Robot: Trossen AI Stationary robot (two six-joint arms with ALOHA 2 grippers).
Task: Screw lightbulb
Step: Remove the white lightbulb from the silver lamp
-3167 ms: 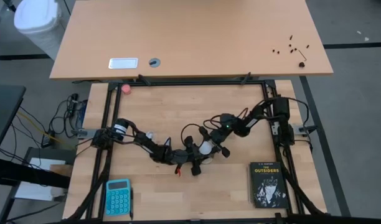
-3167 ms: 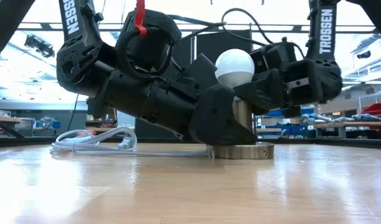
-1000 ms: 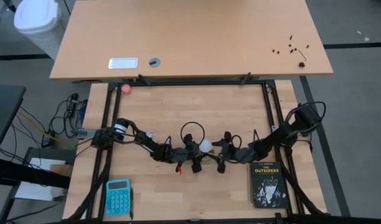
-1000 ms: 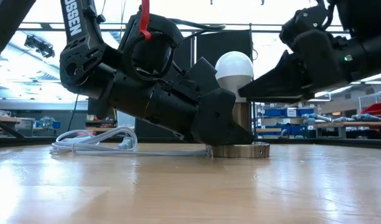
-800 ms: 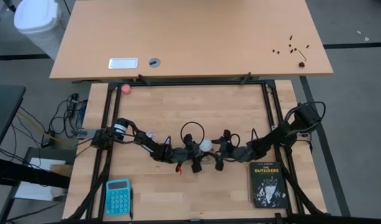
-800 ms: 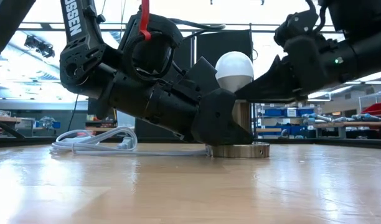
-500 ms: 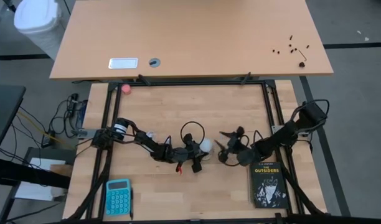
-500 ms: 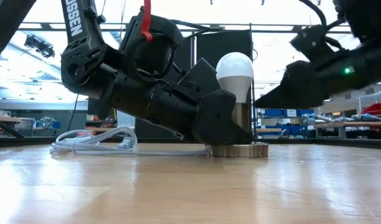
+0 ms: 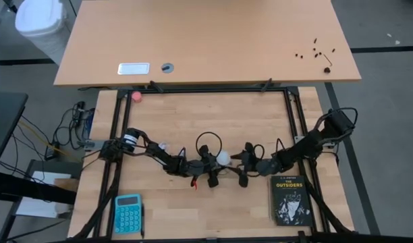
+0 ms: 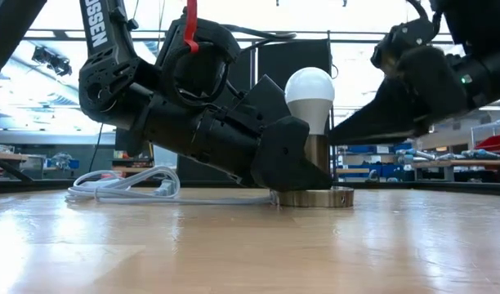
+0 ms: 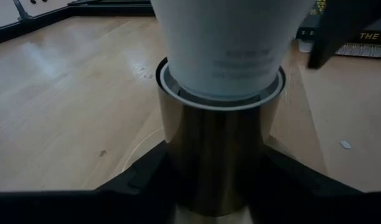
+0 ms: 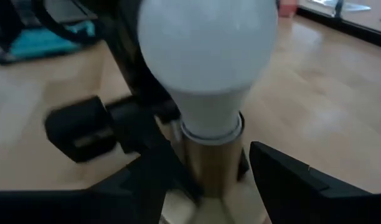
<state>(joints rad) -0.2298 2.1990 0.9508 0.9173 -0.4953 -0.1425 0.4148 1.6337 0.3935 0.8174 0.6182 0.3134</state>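
Wooden tabletop (image 9: 193, 121) carries a brass socket (image 10: 317, 167), and the lightbulb (image 10: 310, 94) stands upright in it. Left gripper (image 10: 287, 163) is clamped on the socket's barrel below the bulb, as the left wrist view shows. Right gripper (image 12: 203, 180) sits just beside the socket with its fingers (image 12: 290, 174) spread either side of the barrel, not touching the bulb. The high view shows a book (image 9: 289, 200) near the socket and a calculator (image 9: 128, 212) farther off.

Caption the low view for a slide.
Left gripper steadies the brass socket; right gripper approaches the seated lightbulb.
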